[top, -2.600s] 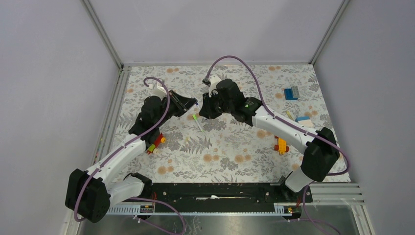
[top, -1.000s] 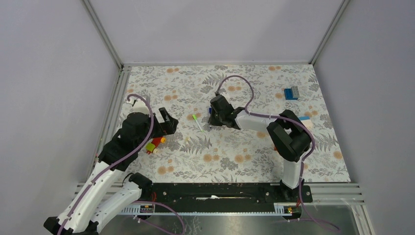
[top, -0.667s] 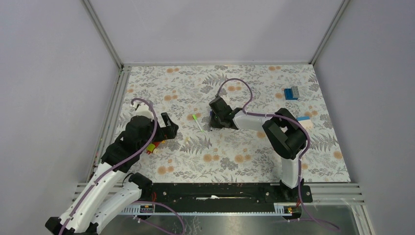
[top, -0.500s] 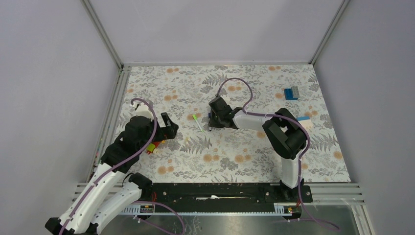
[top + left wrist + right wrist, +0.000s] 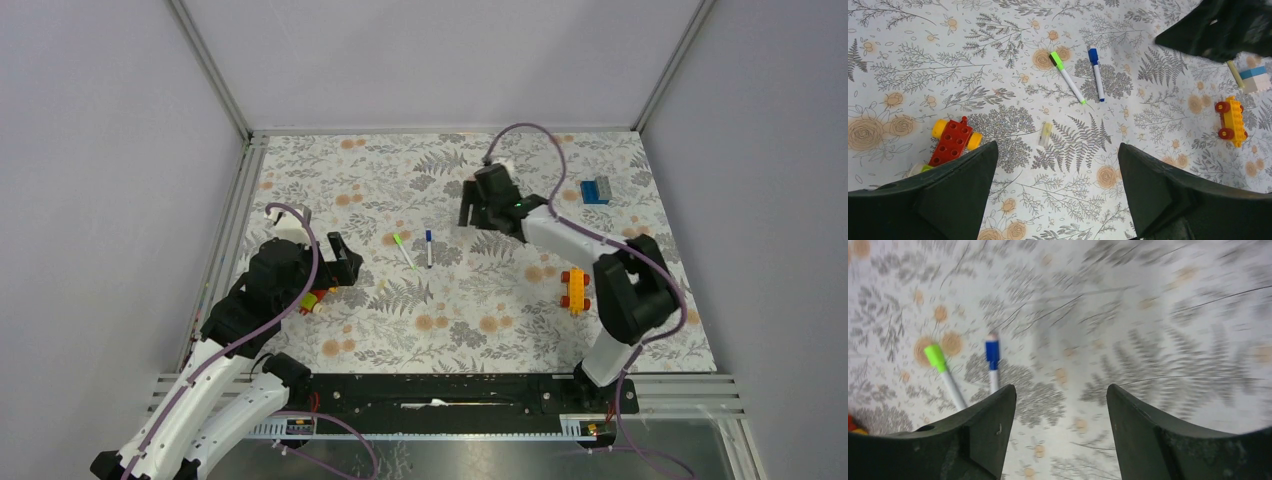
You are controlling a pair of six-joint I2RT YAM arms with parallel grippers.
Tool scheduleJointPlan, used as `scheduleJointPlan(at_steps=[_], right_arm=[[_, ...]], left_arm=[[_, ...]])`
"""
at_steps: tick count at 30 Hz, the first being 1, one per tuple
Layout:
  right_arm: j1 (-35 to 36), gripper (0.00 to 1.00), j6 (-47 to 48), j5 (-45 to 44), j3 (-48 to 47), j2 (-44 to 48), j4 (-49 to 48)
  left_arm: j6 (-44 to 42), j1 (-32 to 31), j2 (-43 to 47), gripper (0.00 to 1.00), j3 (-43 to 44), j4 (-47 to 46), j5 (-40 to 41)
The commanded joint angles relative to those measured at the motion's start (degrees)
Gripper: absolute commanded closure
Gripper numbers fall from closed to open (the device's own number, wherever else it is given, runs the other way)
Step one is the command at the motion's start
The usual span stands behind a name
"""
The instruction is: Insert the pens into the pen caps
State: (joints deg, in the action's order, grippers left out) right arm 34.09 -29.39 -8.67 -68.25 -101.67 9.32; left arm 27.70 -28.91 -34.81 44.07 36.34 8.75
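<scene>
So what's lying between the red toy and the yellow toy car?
Just one short pale stub; the rest of that stretch is bare. The left wrist view shows it best.

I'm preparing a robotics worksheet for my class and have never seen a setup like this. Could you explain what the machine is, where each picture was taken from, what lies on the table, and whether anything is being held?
These are two robot arms bolted at the near edge of a table covered by a floral cloth. The wide picture looks down from above and behind them. The other two come from a camera on each wrist, so the dark shapes at the bottom are that arm's own fingers.

On the cloth, a green-capped pen and a blue-capped pen lie side by side. Nearby are a small pale tube, a red-and-yellow toy brick and a yellow toy car.

The left gripper and right gripper are both open and hold nothing.
</scene>
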Motion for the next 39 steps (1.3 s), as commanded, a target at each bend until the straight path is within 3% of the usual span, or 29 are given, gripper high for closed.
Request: scheduleJointPlan(at_steps=[1, 5, 14, 24, 32, 39], right_arm=[[-6.7, 0.25, 8.2, -6.9, 2.4, 9.3, 3.5], [-14.9, 0.23, 8.8, -8.3, 4.5, 12.0, 5.3], [-27.0, 0.23, 10.1, -10.4, 3.1, 7.3, 9.4], [-35.2, 0.25, 16.2, -10.1, -2.0, -3.3, 9.7], [-39.1, 0.28, 20.2, -6.8, -1.9, -5.1, 8.3], [-41.6, 0.38, 20.7, -1.4, -1.9, -7.0, 8.3]], left_arm=[[-1.6, 0.3, 0.4, 0.01, 0.3, -2.1, 0.2], [-1.9, 0.3, 0.3, 0.01, 0.1, -2.3, -0.5], [-2.1, 0.3, -0.3, 0.01, 0.0, -2.4, -1.0], [-2.3, 0.2, -1.0, 0.01, -0.2, -2.6, -0.9], [-2.2, 0.0, -0.9, 0.01, -0.4, -2.6, -0.3], [-2.1, -0.2, -1.3, 0.01, -0.5, -2.5, -0.1]])
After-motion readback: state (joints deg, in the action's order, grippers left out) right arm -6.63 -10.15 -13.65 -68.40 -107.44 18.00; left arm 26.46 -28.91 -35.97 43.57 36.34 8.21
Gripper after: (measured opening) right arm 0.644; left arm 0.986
